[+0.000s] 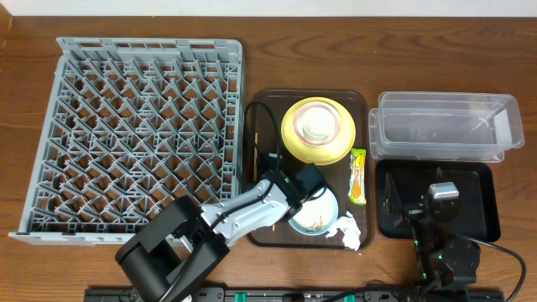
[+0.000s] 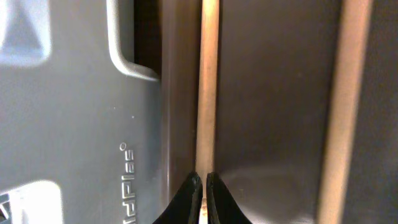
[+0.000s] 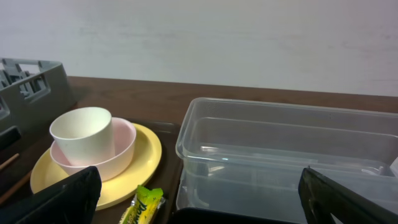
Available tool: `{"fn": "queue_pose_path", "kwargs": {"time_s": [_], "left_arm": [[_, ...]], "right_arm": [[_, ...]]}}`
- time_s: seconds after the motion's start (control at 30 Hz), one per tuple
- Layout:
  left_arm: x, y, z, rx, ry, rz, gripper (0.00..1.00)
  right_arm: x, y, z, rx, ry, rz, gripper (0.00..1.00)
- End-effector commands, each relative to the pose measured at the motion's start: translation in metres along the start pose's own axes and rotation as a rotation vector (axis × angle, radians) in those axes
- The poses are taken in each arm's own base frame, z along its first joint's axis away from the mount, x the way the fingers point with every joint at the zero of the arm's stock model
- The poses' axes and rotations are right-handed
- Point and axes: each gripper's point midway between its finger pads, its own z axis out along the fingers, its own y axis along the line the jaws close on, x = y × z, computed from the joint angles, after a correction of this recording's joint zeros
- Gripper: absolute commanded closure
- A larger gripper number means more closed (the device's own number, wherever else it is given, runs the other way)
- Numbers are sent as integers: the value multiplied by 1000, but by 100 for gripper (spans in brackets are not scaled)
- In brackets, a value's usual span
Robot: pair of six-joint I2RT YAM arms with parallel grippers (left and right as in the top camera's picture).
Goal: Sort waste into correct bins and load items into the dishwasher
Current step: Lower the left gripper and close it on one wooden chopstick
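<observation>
My left gripper (image 2: pixel 203 186) is shut on a thin wooden chopstick (image 2: pixel 206 93) at the left side of the brown tray, right beside the grey dish rack (image 1: pixel 138 126). The second chopstick (image 2: pixel 339 112) lies parallel to its right. In the overhead view this gripper (image 1: pixel 262 172) sits by the chopsticks (image 1: pixel 253 144). The white cup (image 1: pixel 316 122) stands in the pink bowl (image 1: pixel 333 126) on the yellow plate (image 1: pixel 295 138). The light blue bowl (image 1: pixel 315 216) holds rice scraps. The napkin (image 1: pixel 348 231) and wrapper (image 1: pixel 357 176) lie on the tray. My right gripper (image 1: pixel 417 198) is open and empty over the black tray (image 1: pixel 478 210).
The brown serving tray (image 1: pixel 268 109) stands between the rack and the bins. The clear tub (image 1: pixel 445 126) is behind the black tray. In the right wrist view the tub (image 3: pixel 280 149) fills the middle, with the plate stack (image 3: pixel 93 146) and the wrapper (image 3: pixel 143 205) to its left.
</observation>
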Motion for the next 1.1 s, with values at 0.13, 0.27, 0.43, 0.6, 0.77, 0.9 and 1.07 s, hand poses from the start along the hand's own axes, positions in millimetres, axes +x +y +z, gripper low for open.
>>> {"fn": "queue_pose_path", "kwargs": {"time_s": [0.13, 0.27, 0.43, 0.6, 0.77, 0.9, 1.07], "left_arm": [[3, 6, 7, -36, -12, 3, 92], [6, -1, 7, -1, 10, -2, 92], [10, -13, 7, 62, 42, -14, 92], [12, -23, 6, 111, 61, -21, 92], [12, -39, 3, 196, 74, 21, 92], [9, -42, 3, 205, 64, 16, 92], [6, -41, 2, 197, 50, 32, 68]], "right_arm": [[1, -2, 0, 8, 4, 12, 1], [1, -2, 0, 8, 4, 12, 1], [1, -2, 0, 8, 4, 12, 1], [1, -2, 0, 8, 4, 12, 1], [1, -2, 0, 8, 4, 12, 1], [1, -2, 0, 8, 4, 12, 1], [1, -2, 0, 8, 4, 12, 1]]}}
